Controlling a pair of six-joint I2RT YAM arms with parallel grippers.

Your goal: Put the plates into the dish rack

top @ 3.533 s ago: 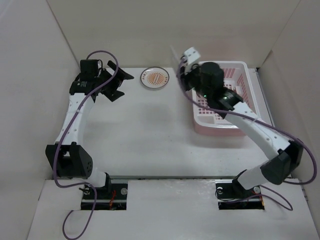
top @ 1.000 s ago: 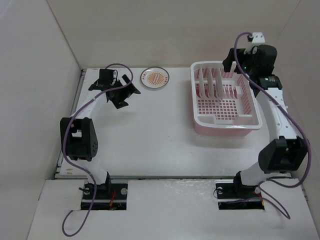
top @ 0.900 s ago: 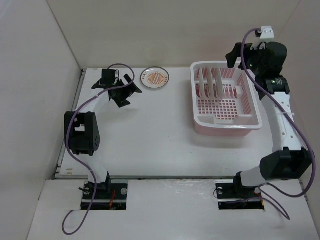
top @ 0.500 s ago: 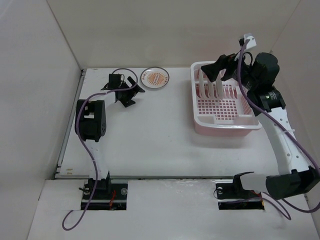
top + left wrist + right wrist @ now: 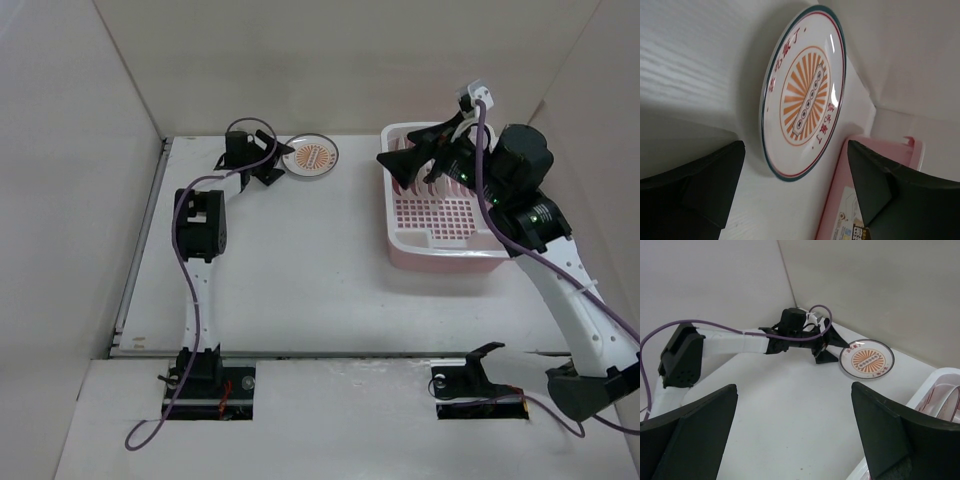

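white bench (image 5: 300, 260), walls (image 5: 60, 150) close around. left hand (image 5: 280, 162) wide, orange-sunburst plate (image 5: 310, 156) just ahead by the back edge; right hand (image 5: 400, 148) wide above the dish rack (image 5: 450, 255) rim.

a white table (image 5: 300, 270) boxed by plain beige walls (image 5: 320, 60) (evenly lit).

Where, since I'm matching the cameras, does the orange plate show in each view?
Top external: plate at the far edge of the table, left of centre.
Left wrist: plate fills the centre.
Right wrist: plate right of centre.
Shared landmark: the rack, to the plate's right in every view.
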